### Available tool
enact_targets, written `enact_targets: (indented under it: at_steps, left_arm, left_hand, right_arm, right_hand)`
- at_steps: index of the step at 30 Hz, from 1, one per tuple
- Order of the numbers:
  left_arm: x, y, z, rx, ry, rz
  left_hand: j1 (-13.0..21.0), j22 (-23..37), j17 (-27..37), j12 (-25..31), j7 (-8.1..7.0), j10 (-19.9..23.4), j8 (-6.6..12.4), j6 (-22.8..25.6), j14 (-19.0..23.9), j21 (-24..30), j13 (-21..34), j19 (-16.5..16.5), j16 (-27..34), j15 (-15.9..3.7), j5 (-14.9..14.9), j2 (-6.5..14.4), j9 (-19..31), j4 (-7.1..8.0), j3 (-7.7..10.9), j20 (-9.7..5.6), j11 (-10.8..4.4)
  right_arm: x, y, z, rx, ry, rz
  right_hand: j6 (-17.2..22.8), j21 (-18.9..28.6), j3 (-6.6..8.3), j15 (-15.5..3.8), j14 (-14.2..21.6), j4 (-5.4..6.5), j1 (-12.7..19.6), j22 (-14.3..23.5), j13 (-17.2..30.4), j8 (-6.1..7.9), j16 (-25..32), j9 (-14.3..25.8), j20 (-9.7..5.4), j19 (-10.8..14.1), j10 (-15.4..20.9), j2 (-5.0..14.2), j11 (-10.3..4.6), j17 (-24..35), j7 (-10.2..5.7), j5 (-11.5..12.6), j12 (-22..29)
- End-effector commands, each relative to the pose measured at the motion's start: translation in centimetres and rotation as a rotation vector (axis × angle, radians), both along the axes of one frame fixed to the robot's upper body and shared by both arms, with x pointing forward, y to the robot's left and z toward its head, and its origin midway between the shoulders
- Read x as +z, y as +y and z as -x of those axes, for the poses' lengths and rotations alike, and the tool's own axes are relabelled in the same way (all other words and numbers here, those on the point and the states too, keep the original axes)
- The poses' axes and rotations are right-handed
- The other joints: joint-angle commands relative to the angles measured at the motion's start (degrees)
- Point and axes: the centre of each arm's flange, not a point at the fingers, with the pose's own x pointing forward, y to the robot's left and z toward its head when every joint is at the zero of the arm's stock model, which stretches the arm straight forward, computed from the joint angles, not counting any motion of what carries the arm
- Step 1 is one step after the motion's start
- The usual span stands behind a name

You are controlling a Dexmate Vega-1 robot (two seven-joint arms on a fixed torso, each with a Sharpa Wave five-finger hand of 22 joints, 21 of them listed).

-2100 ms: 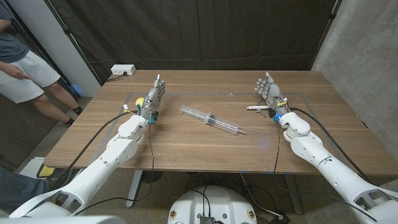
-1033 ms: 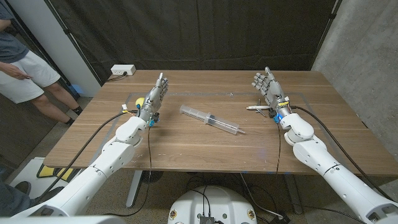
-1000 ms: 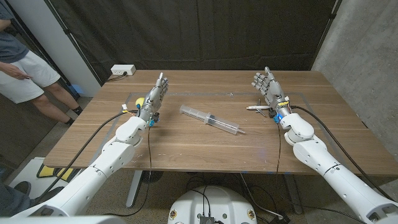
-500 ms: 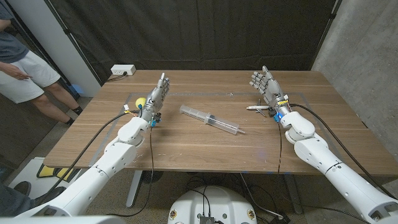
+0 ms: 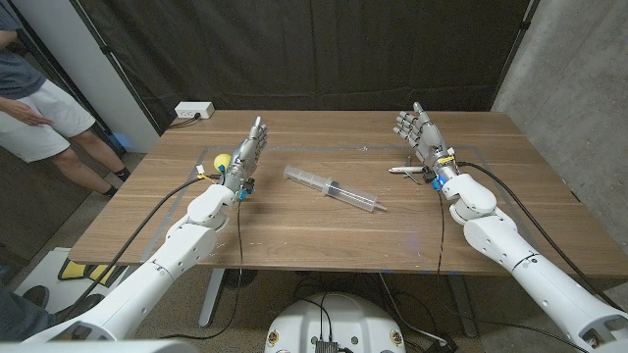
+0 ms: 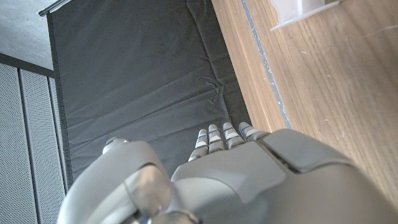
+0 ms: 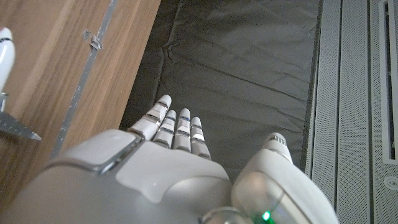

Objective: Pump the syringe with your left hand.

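Head view first: nearest me are the two white arms coming in over the front edge of the wooden counter [image 5: 294,245]. The left robot hand [image 5: 245,157] stands up off the wood, fingers straight and together-ish but holding nothing; the right robot hand [image 5: 420,137] does the same on the far side, fingers apart and empty.

Between them, lying on its side in the middle of the counter, is the syringe [image 5: 332,188], well apart from both hands. Its plunger rod points toward the left hand's side and the fat clear barrel runs out toward the right. I'd judge it light, hard plastic, smooth and inclined to roll or skid if nudged. The barrel looks the safer place to wrap fingers, with the thumb free to work the plunger end; the rod itself seems too slim to grip firmly.

Just beside the left hand sits a small yellow ball [image 5: 222,160], and near the right hand a little toy plane [image 5: 404,171]. Farther back, a white power strip [image 5: 193,111] lies at the counter's rear corner, and a person [image 5: 39,108] stands off to the side.
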Motion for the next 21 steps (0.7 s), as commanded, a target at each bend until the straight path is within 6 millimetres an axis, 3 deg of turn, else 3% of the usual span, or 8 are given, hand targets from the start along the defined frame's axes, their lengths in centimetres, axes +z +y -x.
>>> enact_targets:
  at_steps: [1,9,21]
  left_arm:
    - [0.1,-0.5,-0.4,0.011,0.004,0.008]
    - [0.2,-1.1,0.1,0.015,0.005,0.000]
    - [0.4,0.3,1.0,-0.008,0.007,-0.035]
  left_hand:
    - [0.63,0.15,0.11,0.21,0.06,0.51,0.29,0.33,0.23,0.45,0.32,-0.17,0.28,0.06,0.06,0.05,0.19,-0.50,-0.16,-1.50,-0.10]
    - [0.87,0.16,0.12,0.29,0.06,0.78,0.35,0.57,0.42,0.54,0.32,0.05,0.31,0.18,0.04,0.11,0.20,-0.59,-0.19,-1.54,-0.12]
    - [1.13,0.16,0.13,0.30,0.09,0.92,0.34,0.64,0.53,0.52,0.33,0.02,0.31,0.15,0.00,0.20,0.21,-0.69,-0.24,-1.56,-0.16]
  right_arm:
    - [0.2,-0.9,0.2,0.006,-0.007,0.009]
    - [0.5,-0.5,0.9,0.036,-0.014,0.037]
    - [0.1,1.6,2.8,0.012,-0.080,0.026]
  right_hand:
    - [0.45,-0.04,0.17,0.06,-0.12,-0.37,0.71,0.16,0.25,0.09,-0.04,0.21,-1.25,-0.14,0.39,0.17,0.02,0.12,-0.29,0.28,-0.27]
    - [0.47,-0.08,0.17,0.10,-0.18,-0.40,0.78,0.17,0.25,0.08,-0.06,0.21,-1.24,-0.21,0.42,0.18,0.11,0.13,-0.32,0.27,-0.30]
    - [0.49,-0.10,0.22,0.15,-0.08,-0.46,0.97,0.17,0.26,0.06,-0.01,0.22,-1.23,-0.24,0.40,0.25,0.00,0.13,-0.31,0.26,-0.37]
